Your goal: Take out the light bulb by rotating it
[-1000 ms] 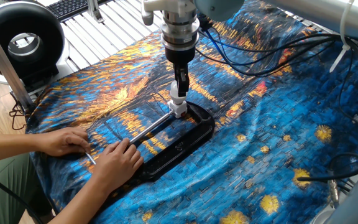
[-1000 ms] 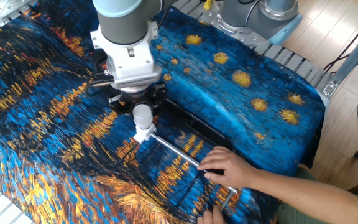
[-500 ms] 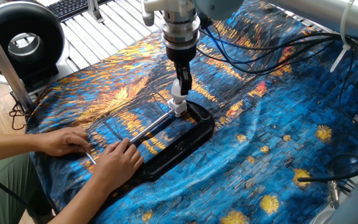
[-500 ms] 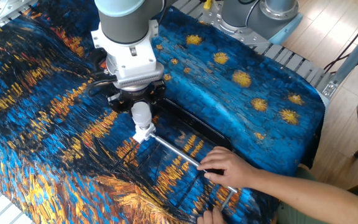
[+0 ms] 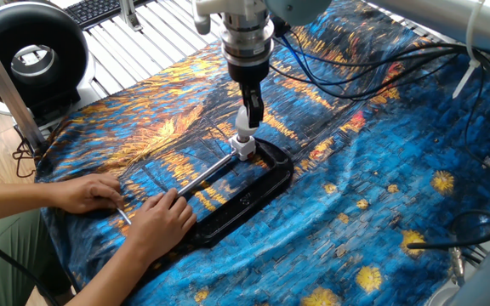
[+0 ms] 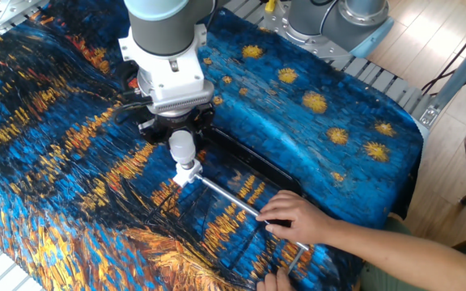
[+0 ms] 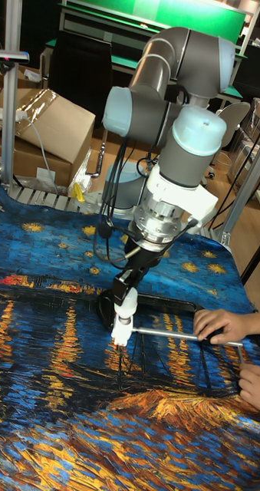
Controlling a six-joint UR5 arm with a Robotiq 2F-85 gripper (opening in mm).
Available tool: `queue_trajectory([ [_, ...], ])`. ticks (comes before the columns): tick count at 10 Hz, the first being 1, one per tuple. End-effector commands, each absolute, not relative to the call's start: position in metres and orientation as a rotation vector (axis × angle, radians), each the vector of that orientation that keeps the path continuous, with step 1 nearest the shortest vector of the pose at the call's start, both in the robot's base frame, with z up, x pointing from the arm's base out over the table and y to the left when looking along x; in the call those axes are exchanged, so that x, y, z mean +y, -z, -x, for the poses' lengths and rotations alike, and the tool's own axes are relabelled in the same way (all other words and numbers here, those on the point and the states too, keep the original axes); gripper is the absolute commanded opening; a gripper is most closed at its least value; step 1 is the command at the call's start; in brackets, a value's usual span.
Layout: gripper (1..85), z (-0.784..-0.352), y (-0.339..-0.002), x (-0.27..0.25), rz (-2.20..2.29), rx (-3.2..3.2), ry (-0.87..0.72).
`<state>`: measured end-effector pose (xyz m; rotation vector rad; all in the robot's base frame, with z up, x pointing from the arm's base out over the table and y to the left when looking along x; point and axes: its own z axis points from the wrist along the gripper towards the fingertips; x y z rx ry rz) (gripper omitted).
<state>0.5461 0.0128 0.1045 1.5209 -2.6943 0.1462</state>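
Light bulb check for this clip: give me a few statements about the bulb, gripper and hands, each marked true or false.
1. The gripper is shut on the light bulb. True.
2. The bulb lies loose on the cloth, away from the socket. False: it stands upright on the small white socket.
3. A metal rod runs from the socket toward the person's hand. True.
4. No human hands are in the scene. False: one hand rests near the rod's far end, the other hand beside the black tray.
5. The cloth is plain white. False: it is a blue and orange print.
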Motion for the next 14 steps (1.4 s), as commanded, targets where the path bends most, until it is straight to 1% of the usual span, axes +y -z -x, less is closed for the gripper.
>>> queue_trajectory([
  [1, 7.7, -0.545, -0.11, 0.012, -1.493, -2.708, -0.149],
  [3, 7.3, -0.543, -0.115, 0.006, -1.463, -2.718, -0.169],
  [6, 4.7, -0.544, -0.125, -0.009, -1.434, -2.731, -0.257],
  [8, 4.0, -0.541, -0.119, -0.002, -1.366, -2.8, -0.188],
  [9, 5.3, -0.539, -0.116, -0.001, -1.306, -2.835, -0.17],
  [12, 5.3, -0.531, -0.111, -0.017, -1.101, -2.908, -0.212],
  [14, 6.7, -0.527, -0.105, -0.015, -0.996, -2.959, -0.176],
])
